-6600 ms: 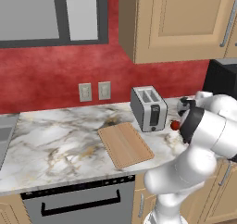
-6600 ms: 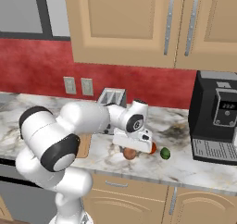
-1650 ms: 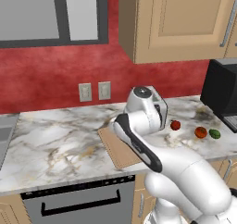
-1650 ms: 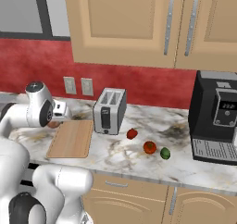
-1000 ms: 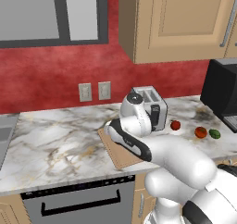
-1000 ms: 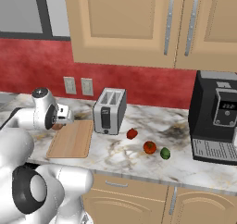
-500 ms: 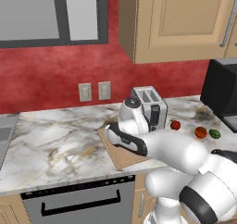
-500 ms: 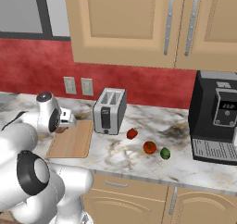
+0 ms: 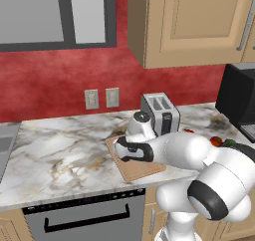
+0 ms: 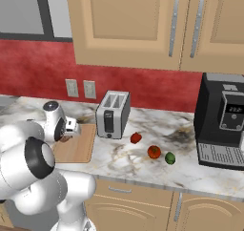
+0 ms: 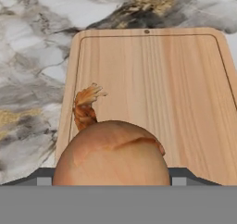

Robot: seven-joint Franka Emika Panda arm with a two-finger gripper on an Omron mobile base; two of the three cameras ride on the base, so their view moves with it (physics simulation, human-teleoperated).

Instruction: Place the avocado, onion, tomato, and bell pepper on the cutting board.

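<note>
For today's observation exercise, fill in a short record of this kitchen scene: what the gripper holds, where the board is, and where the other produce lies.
gripper: shut on the onion, over the cutting board
cutting board: flat on the marble counter, left of the toaster in the right base view
bell pepper: on the counter, off the board
tomato: on the counter, right of the bell pepper
avocado: on the counter beside the tomato, near the coffee machine

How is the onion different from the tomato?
The onion is pale tan with papery skin; the tomato is smooth orange-red. The onion sits in the pincer above the cutting board; the tomato lies free on the marble counter, away from the board. Both are small and round.
</note>
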